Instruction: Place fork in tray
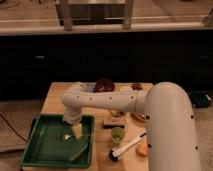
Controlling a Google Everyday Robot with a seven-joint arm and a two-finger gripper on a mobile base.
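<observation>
The dark-green tray (pixel 37 150) sits at the front left of the wooden table. A small pale fork (pixel 70 135) shows on the tray's floor near its middle, right under my gripper (pixel 74 127). The gripper hangs from the white arm, which reaches in from the right and bends down over the tray's far right part. I cannot tell whether the fork is held or lies loose. A curved green piece (pixel 81 148) lies in the tray's right front corner.
On the table right of the tray are a dark flat block (pixel 114 122), a small green cup (pixel 117 134), a white stick with a black end (pixel 128 146) and an orange item (pixel 143 148). A dark red bowl (pixel 104 86) stands at the back.
</observation>
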